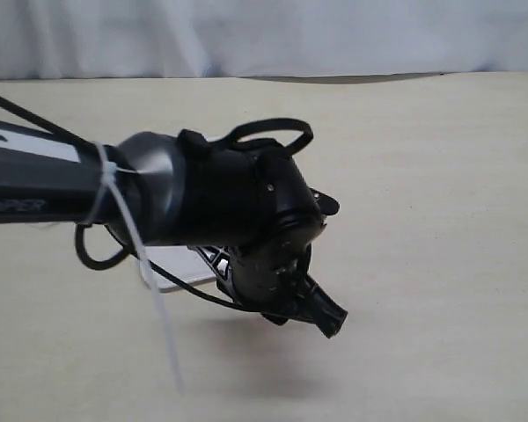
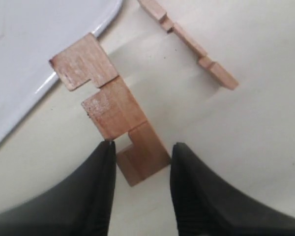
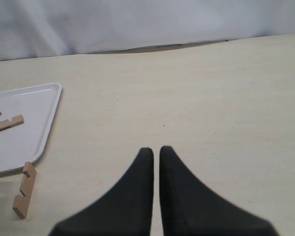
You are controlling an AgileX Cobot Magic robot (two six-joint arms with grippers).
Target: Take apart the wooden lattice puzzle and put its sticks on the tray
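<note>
Wood this thin looks light, stiff and a bit slick, so the notched stick [image 2: 123,118] wants holding by its flat end, where the left tool [image 2: 143,146] pinches it now, just beside the tray [image 2: 19,59]. A second stick [image 2: 187,42] lies on the tabletop [image 2: 265,147] nearby, clear of the path. The right tool [image 3: 152,150] hangs well apart, pressed together, empty. More sticks [image 3: 7,123] lie on the tray.

In the exterior view, the tray [image 1: 180,266] is largely hidden by the left arm [image 1: 53,180], and the stick [image 2: 123,118] gripped by the left gripper [image 2: 143,146] is concealed there. A second stick [image 2: 191,44] is cut off by the left wrist view's edge.
</note>
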